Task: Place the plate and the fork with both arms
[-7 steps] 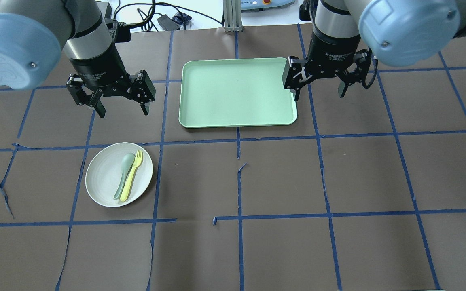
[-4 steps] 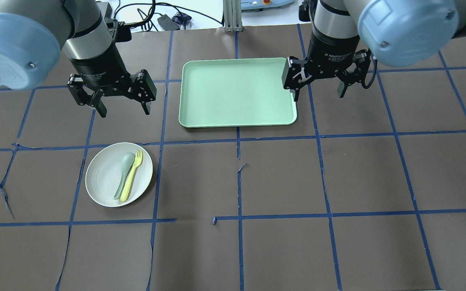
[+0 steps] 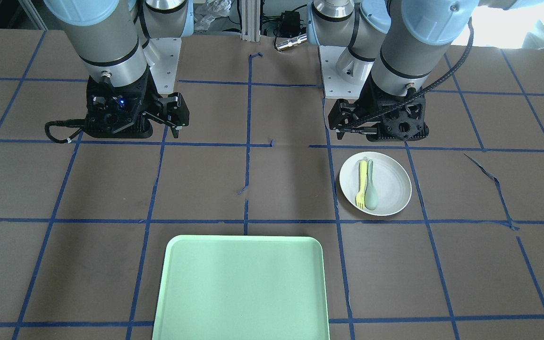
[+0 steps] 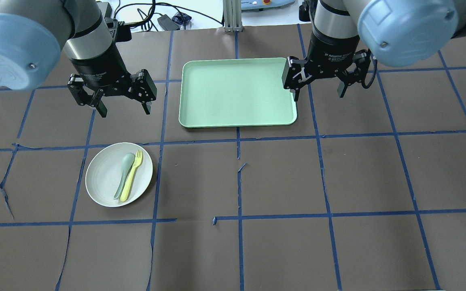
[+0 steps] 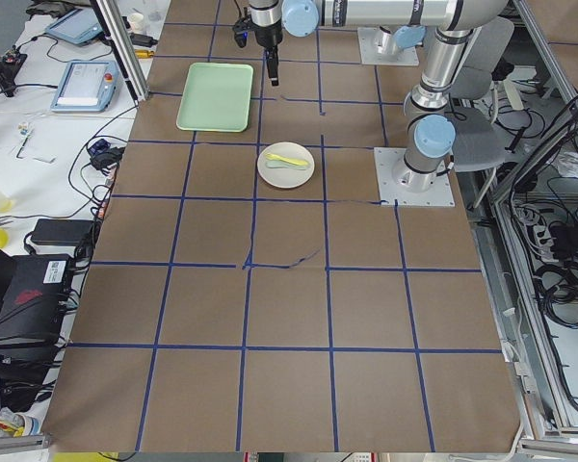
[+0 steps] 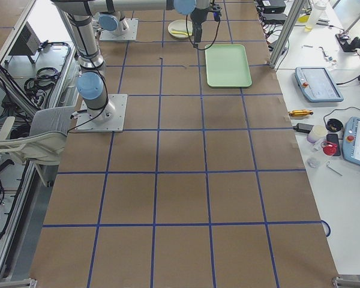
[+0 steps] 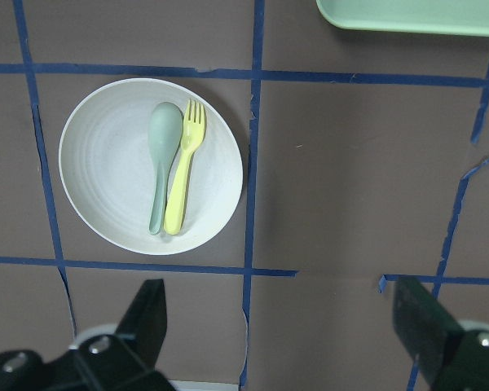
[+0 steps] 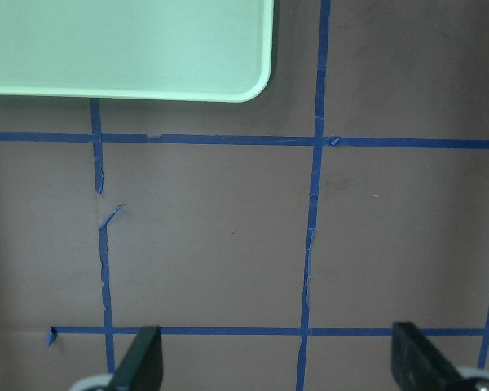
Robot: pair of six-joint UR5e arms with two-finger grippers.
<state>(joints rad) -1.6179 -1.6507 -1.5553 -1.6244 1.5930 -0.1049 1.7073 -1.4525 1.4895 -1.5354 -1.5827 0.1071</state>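
Observation:
The off-white plate sits on the table at the left. The pale-yellow fork lies in it beside a grey-green spoon, tines pointing away from me. My left gripper is open and empty, hovering above the table beyond the plate. The left wrist view shows the plate, the fork and the spoon below the spread fingers. My right gripper is open and empty, hovering at the right edge of the tray. The front view also shows the plate and fork.
A rectangular pale-green tray lies at the far middle of the table, between the two grippers, with nothing in it. Brown paper with blue tape lines covers the table. Cables and devices lie past the far edge.

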